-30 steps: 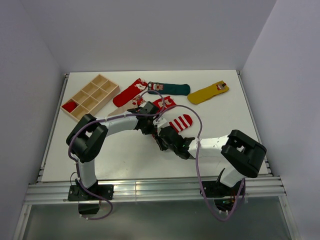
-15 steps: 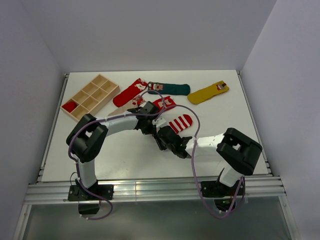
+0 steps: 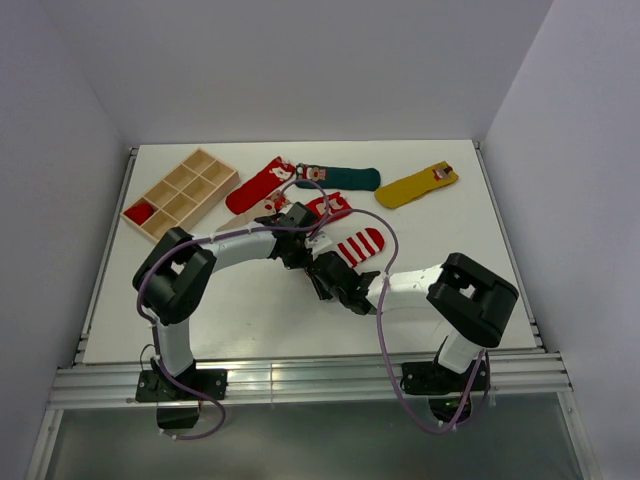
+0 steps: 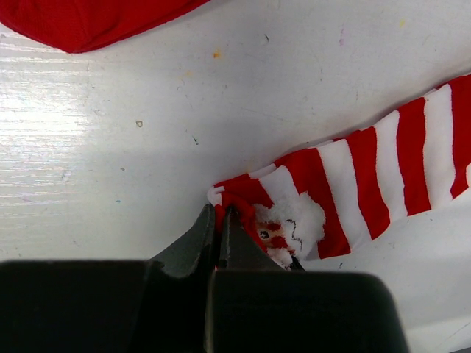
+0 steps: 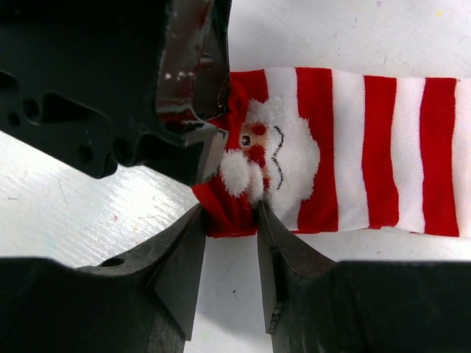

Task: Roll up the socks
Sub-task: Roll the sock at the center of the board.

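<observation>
Since a second ago the right arm has swung its elbow leftward, toward the red-and-white striped sock (image 3: 362,245), while its gripper stayed at the cuff of that sock. The left arm and the socks did not shift.

The striped sock lies flat on the white table (image 3: 240,310). Its cuff end, with the Santa patch (image 5: 272,151), is toward the two grippers, and its toe points away from them. The left gripper (image 4: 219,220) is fully closed and pinches a thin fold of the cuff edge. The right gripper (image 5: 228,220) stands narrow at the neighbouring corner of the same cuff. The bunched red fabric fills the gap and touches both fingers (image 5: 184,257), but I cannot tell whether they squeeze it or only bracket it. The red sock (image 3: 258,185), the dark green sock (image 3: 345,178) and the mustard yellow sock (image 3: 417,186) lie beyond the striped sock, apart from it and unrolled.

I judge this step to be the start of the roll: the cuff is taken, but nothing is turned over yet. The next move calls for a sure hold on both corners. After that, the cuff should be lifted a little and folded toward the toe, with both grippers moving together so that the roll stays straight.
</observation>
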